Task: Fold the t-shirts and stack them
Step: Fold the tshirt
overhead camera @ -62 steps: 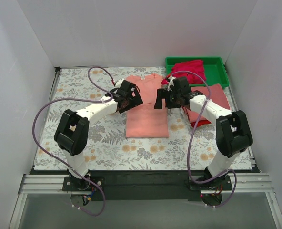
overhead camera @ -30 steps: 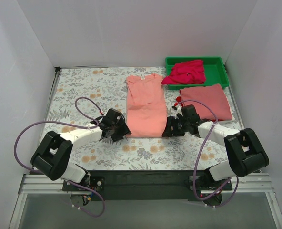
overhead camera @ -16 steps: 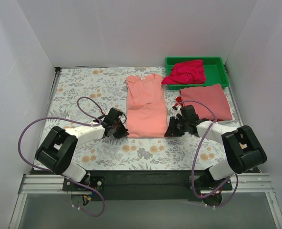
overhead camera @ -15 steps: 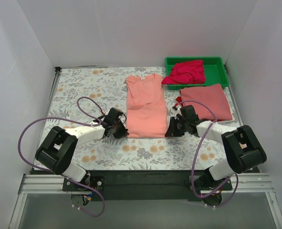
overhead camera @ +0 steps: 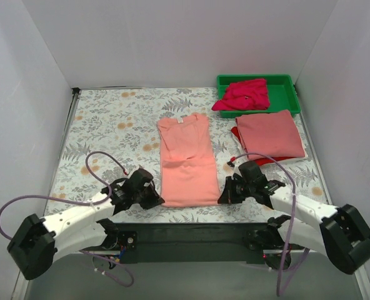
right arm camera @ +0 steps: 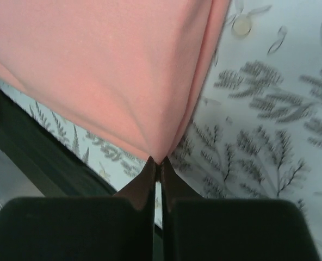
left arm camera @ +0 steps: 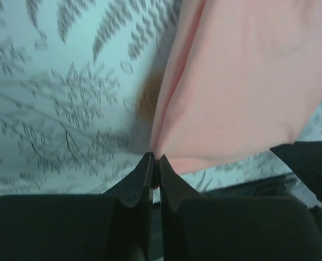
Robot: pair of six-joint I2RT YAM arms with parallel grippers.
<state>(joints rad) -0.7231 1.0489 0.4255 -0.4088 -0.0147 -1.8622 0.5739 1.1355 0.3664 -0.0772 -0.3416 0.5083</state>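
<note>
salmon-pink t-shirt (overhead camera: 184, 159): soft matte knit, sleeves folded in, so a long narrow rectangle lying flat on the floral table cover (overhead camera: 104, 125), collar at the far end, slight ripple mid-body

left gripper (overhead camera: 157, 200) pinches the near-left hem corner, right gripper (overhead camera: 224, 196) the near-right one; wrist views show black tapered fingers (left arm camera: 131, 185) pressed together with a tip of cloth nipped between them

hem sits right by the table's near edge, black base rail just beyond, so little room left toward the arms; open cover to the left and past the collar

right side: dusty rose t-shirt (overhead camera: 269, 132) folded roughly square on top of the red t-shirt (overhead camera: 235, 134), only a red sliver showing; near the salmon one but apart

magenta t-shirt (overhead camera: 242, 94) crumpled in the green tray (overhead camera: 285, 84) at the far-right corner, one edge drooping over the tray's near-left corner

vs 0.5 s ago: salmon shirt has slid toward the near edge, both arms drawn back and low, the other shirts unmoved
</note>
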